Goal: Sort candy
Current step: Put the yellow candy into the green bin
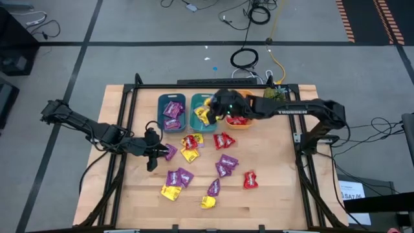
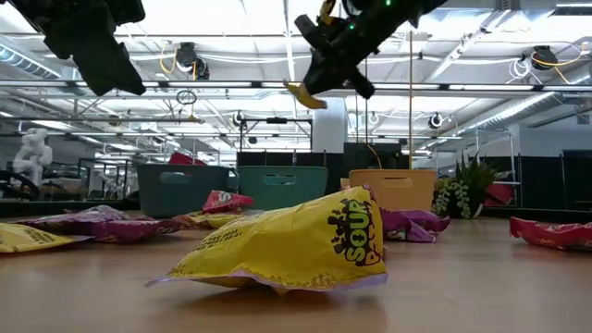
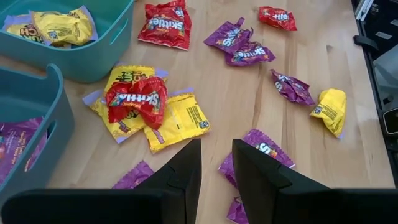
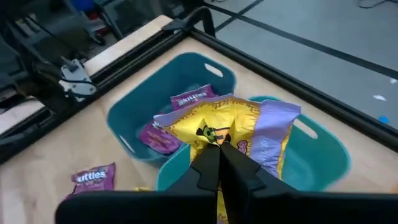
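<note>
Several purple, yellow and red candy packets (image 1: 226,165) lie scattered on the wooden table, among them a red one on yellow ones (image 3: 135,102). At the far side stand two teal bins (image 1: 162,103) (image 1: 193,102) and an orange bin (image 1: 243,125). My right gripper (image 4: 219,155) hovers over the middle teal bin (image 4: 323,146), shut on a yellow packet (image 4: 227,121). My left gripper (image 3: 216,146) hangs open and empty above the table's left part, beside a purple packet (image 3: 267,146). My right gripper pinches the yellow packet by one edge (image 4: 214,138) between its two shut fingers, slanting down from the table's right side. The packet is lifted clear and hangs below the fingers (image 2: 305,95) above the middle teal bin.
The left teal bin holds purple packets (image 4: 186,99), the middle one yellow packets (image 3: 62,25), the orange one red packets (image 1: 238,120). A small green plant (image 2: 467,194) stands at the far right corner. Dark frame rails (image 1: 129,110) run along the table's edges.
</note>
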You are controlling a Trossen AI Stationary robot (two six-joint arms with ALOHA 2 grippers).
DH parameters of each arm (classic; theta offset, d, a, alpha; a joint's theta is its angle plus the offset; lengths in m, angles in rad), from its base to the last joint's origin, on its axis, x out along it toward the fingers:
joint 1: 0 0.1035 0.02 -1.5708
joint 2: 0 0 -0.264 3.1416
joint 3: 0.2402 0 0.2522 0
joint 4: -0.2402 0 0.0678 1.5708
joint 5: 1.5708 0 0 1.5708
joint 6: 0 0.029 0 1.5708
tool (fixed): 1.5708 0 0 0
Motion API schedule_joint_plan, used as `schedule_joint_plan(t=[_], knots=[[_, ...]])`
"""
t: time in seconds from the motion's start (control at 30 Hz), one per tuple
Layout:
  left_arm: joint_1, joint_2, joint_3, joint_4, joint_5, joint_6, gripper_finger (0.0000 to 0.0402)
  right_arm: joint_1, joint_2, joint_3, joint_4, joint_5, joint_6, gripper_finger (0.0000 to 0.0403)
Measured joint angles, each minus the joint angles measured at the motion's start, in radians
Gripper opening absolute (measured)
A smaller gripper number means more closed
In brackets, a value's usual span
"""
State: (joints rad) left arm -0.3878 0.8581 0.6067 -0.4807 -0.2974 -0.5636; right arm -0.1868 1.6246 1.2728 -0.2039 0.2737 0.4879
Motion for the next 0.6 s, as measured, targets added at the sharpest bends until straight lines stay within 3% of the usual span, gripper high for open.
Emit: schedule_joint_plan(t=[0.2, 0.6], knots=[[0.0, 0.0, -0.001, 0.008, -0.016, 0.022, 0.01, -0.061, 0.071, 0.0, 0.101, -0.111, -0.029, 0.0], [0.002, -0.001, -0.001, 0.009, -0.074, 0.019, 0.0105, -0.069, 0.159, 0.0, 0.114, -0.119, 0.024, 0.002]])
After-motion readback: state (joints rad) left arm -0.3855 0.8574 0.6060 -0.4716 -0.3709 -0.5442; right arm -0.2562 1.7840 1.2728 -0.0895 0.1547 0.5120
